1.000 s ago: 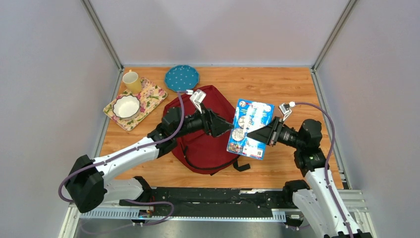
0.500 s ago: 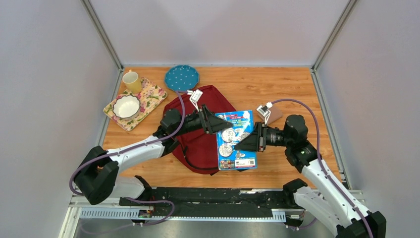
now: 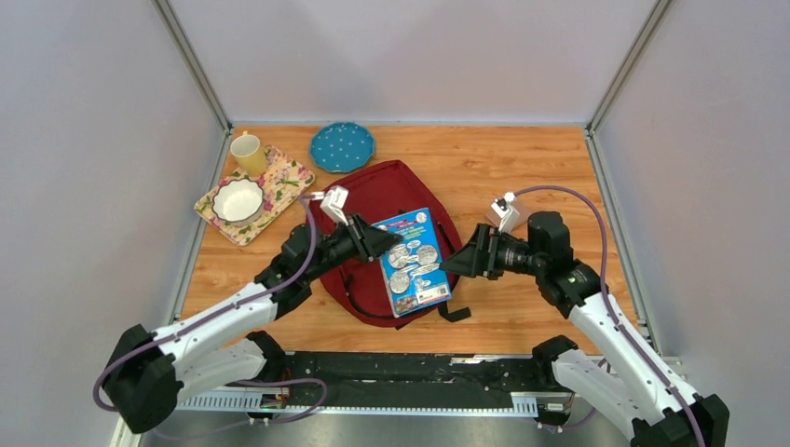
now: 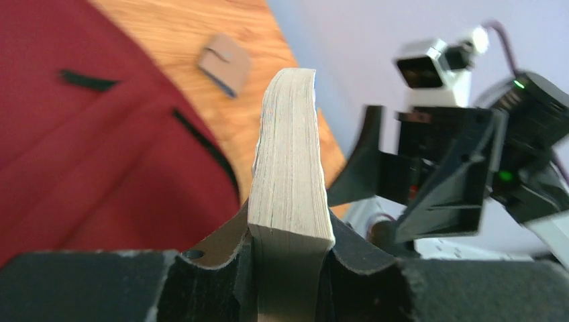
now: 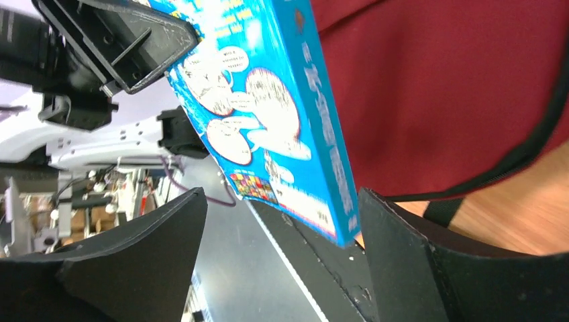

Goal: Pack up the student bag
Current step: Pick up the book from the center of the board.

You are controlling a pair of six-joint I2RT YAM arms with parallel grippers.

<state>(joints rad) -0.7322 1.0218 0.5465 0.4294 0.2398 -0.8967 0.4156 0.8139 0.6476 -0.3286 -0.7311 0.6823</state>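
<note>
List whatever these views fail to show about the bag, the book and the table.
1. Top view: whether the student bag is unzipped; the book and left gripper cover its middle.
2. Book's title: too small from above, cut off and blurred in the right wrist view.
3. Left wrist view: the tan thing on the table is blurred; unidentifiable.

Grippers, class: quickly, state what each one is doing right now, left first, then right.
Left gripper: closed, holding the blue book.
Right gripper: open, holding nothing, both fingers on the same side of the book.
</note>
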